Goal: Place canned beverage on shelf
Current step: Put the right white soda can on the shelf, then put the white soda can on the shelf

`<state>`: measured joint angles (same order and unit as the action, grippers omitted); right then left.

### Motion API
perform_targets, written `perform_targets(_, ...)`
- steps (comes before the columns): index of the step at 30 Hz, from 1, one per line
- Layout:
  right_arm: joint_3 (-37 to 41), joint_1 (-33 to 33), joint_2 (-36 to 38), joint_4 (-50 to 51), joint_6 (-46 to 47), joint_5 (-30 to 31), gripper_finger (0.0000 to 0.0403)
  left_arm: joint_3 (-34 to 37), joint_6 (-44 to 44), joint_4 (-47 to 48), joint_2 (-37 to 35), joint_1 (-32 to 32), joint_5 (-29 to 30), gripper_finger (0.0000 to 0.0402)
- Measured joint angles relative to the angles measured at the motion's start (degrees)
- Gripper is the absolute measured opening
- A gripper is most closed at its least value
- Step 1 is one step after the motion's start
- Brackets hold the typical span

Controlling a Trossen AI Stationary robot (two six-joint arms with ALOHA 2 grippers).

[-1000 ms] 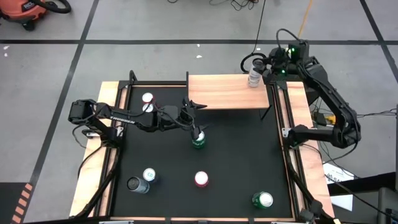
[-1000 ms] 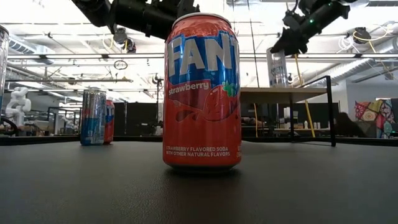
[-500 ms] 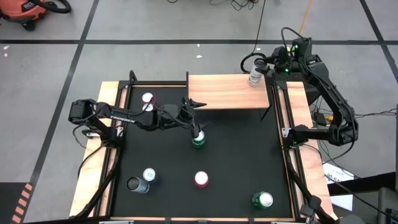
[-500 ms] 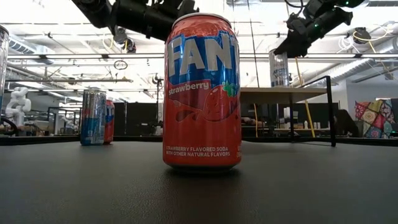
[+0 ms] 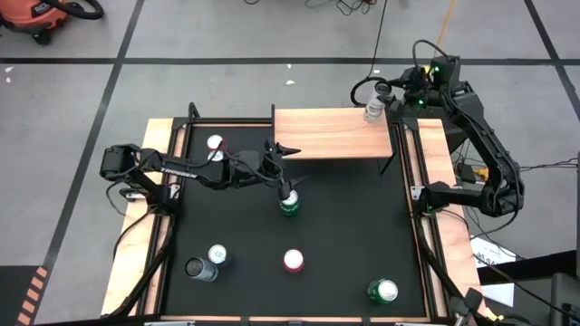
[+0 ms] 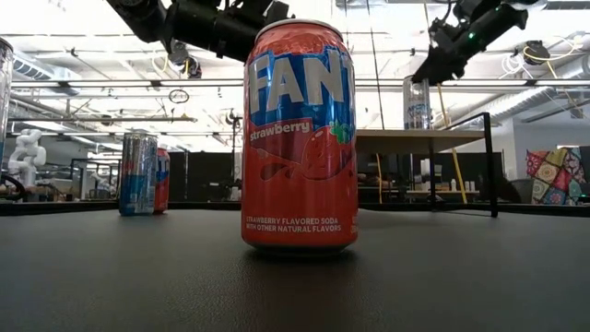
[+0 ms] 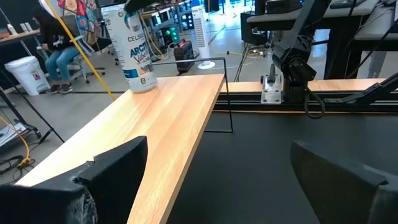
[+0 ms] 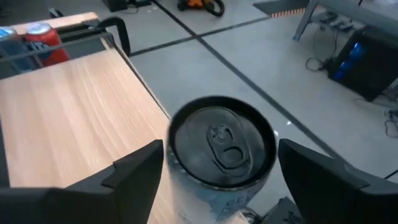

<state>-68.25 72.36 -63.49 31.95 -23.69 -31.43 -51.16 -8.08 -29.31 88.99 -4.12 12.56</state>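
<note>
A white-and-blue canned beverage [image 5: 372, 110] stands upright on its base at the far right corner of the wood-topped shelf [image 5: 326, 134]; the left wrist view shows the canned beverage [image 7: 137, 53] too. My right gripper [image 8: 221, 165] is open just behind it, a finger on either side of its top [image 8: 222, 144] with a gap to each. In the low view the right gripper [image 6: 444, 57] sits above and beside the can [image 6: 417, 101]. My left gripper [image 5: 283, 177] hangs open above a green can [image 5: 289, 205], by the shelf's near left corner.
A red strawberry soda can [image 5: 294, 261] stands mid-table, close to the low camera [image 6: 300, 138]. Two cans [image 5: 207, 263] stand near left, a green one [image 5: 382, 292] near right, and two more [image 5: 216, 150] far left. Black shelf legs [image 5: 390, 163] and the table's wooden borders [image 5: 435, 172] edge the space.
My right gripper has drawn back from the can on the shelf, toward the table's far right corner and a little up. The can stays upright on the shelf's corner.
</note>
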Motion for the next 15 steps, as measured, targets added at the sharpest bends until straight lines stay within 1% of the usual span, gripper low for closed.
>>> perform_targets(8,0.0,-0.04,1.46,1.38,0.24,-0.89,0.0315,-0.07,-0.23,0.1,-0.09,0.0,1.05,0.0388)
perform_targets(11,-0.01,-0.04,2.88,0.46,0.34,-1.56,0.0315,-0.07,-0.27,3.37,-2.15,0.02,1.49,0.0388)
perform_targets(15,-2.38,-0.07,4.9,0.39,1.31,-1.68,0.0315,-0.15,-0.1,10.59,-7.66,0.23,4.73,0.0388)
